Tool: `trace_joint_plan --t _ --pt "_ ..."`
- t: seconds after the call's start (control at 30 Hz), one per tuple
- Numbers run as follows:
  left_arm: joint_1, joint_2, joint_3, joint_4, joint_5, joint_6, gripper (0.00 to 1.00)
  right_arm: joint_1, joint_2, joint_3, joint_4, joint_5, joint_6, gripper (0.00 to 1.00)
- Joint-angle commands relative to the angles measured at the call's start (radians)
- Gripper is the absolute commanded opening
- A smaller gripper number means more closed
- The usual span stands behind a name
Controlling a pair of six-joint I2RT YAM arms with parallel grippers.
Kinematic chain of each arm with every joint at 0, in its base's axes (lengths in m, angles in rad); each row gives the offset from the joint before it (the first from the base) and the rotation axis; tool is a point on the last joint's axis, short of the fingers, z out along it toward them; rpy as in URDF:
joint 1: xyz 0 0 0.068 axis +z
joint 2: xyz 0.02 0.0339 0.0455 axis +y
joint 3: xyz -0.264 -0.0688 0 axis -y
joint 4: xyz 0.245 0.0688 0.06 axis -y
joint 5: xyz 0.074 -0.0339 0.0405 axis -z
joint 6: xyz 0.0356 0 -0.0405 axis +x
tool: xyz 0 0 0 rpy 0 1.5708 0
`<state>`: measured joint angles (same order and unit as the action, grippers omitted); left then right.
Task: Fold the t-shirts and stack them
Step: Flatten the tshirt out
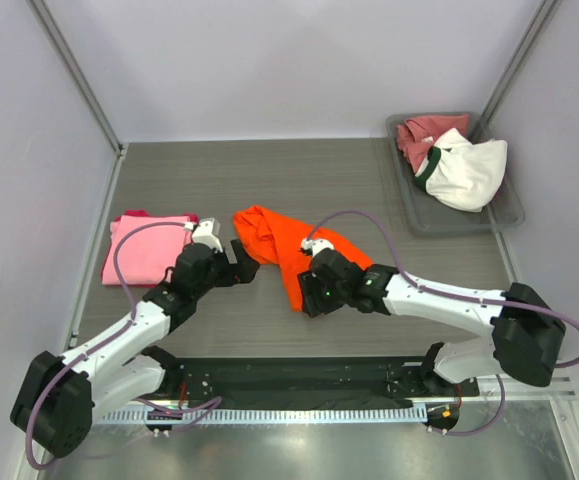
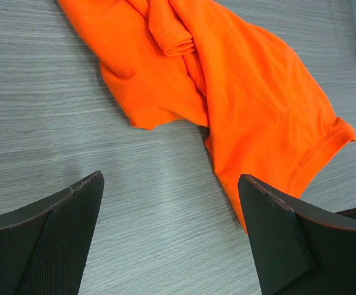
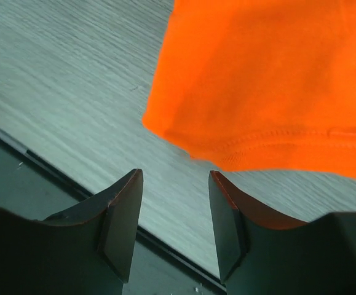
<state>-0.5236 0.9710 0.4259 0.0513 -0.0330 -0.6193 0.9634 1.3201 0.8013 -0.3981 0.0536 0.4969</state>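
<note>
The orange t-shirt (image 1: 279, 245) looks soft, light and floppy, lies bunched up in the middle of the table (image 1: 319, 180), and is probably best pinched by its stitched hem at 6 o'clock, where the right gripper (image 3: 176, 178) sits with jaws apart and empty, while the left gripper (image 2: 171, 184) at 9 o'clock is wide open, holding nothing.

Grey wood-grain table (image 1: 329, 175) enclosed by plain pale walls (image 1: 299, 60) joined at metal corner posts (image 1: 77, 75). Even light falls throughout; a black strip (image 1: 299, 372) lines the near edge.
</note>
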Motion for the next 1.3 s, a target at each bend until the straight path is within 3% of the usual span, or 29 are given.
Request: trace_joint_plan --t 0.0,0.33,0.4,0.5,0.53,0.63,0.83,0.93,1.0,1.13,1.17,1.2,1.23,1.27 --pt "-0.004 0.008 0.040 0.021 0.022 0.015 0.91 0.050 0.062 0.019 0.109 0.115 0.006 0.53" --pt "-0.004 -0.026 0.025 0.025 0.018 0.016 0.92 0.141 0.258 0.143 0.093 0.336 -0.044 0.61" --pt "-0.006 -0.031 0.024 0.028 0.018 0.016 0.92 0.141 0.292 0.157 0.073 0.367 -0.044 0.55" --pt "-0.006 -0.029 0.022 0.033 0.019 0.013 0.92 0.141 0.309 0.171 0.065 0.368 -0.047 0.33" --pt "-0.006 -0.028 0.024 0.033 0.019 0.013 0.92 0.143 0.307 0.173 0.062 0.365 -0.046 0.17" --pt "-0.004 -0.026 0.024 0.032 0.022 0.013 0.91 0.166 0.255 0.177 0.050 0.318 -0.055 0.01" --pt "-0.004 -0.048 0.017 0.028 0.007 0.012 0.91 0.241 0.092 0.286 -0.054 0.152 -0.087 0.01" --pt "-0.004 -0.084 0.004 0.025 -0.010 0.006 0.91 0.232 0.004 0.320 -0.120 0.208 -0.089 0.01" --pt "-0.006 -0.118 -0.009 0.036 -0.015 0.004 0.91 0.174 -0.073 0.312 -0.146 0.235 -0.081 0.01" --pt "-0.006 -0.140 -0.027 0.045 -0.025 0.006 0.91 -0.278 -0.143 0.184 -0.134 0.097 -0.063 0.01" --pt "-0.004 -0.138 -0.026 0.045 -0.022 0.006 0.91 -0.326 -0.147 0.162 -0.131 0.104 -0.066 0.03" --pt "-0.004 -0.134 -0.024 0.045 -0.022 0.007 0.91 -0.368 -0.137 0.145 -0.133 0.147 -0.067 0.18" --pt "-0.004 -0.121 -0.021 0.045 -0.019 0.009 0.91 -0.397 -0.133 0.116 -0.134 0.158 -0.067 0.61" --pt "-0.004 -0.115 -0.018 0.045 -0.015 0.010 0.91 -0.423 -0.131 0.105 -0.134 0.173 -0.061 0.76"
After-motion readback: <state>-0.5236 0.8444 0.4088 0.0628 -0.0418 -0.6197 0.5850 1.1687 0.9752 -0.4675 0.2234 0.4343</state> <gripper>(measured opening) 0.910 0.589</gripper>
